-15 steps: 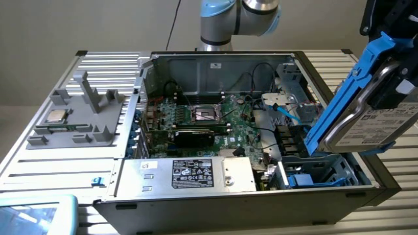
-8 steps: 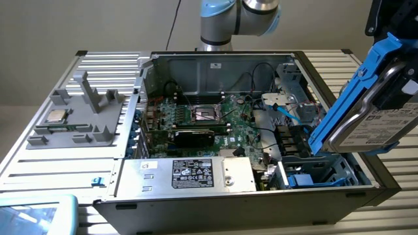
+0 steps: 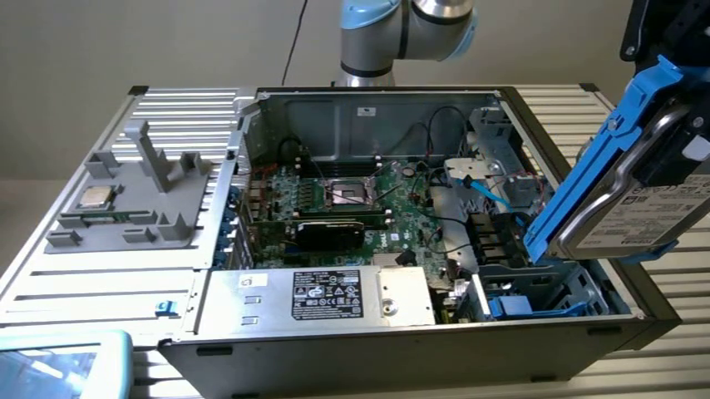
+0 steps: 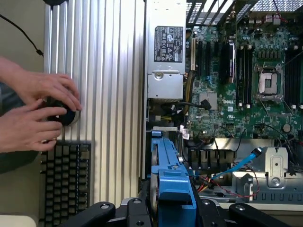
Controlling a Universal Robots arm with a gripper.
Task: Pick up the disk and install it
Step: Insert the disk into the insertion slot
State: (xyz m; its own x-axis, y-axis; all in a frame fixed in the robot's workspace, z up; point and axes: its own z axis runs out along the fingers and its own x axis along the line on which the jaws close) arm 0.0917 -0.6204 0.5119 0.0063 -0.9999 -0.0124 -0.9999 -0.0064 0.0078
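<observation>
The disk (image 3: 638,218), a silver-grey drive with a white label in a bright blue carrier (image 3: 604,158), hangs tilted in the air at the exterior view's right. It is above the open computer case's blue drive bay (image 3: 544,293). My gripper (image 3: 679,154) is shut on it from above, with a black finger in front of the drive. In the wrist view the blue carrier (image 4: 173,184) stands edge-on inside my gripper (image 4: 173,213), with a black finger (image 4: 102,210) on each side.
The open case (image 3: 367,96) shows the motherboard (image 3: 355,199), loose cables and a silver power supply box (image 3: 322,295). A grey fixture with a small CPU chip (image 3: 95,198) lies at the exterior view's left. A person's hands (image 4: 38,113) work a black knob beside a keyboard (image 4: 66,179).
</observation>
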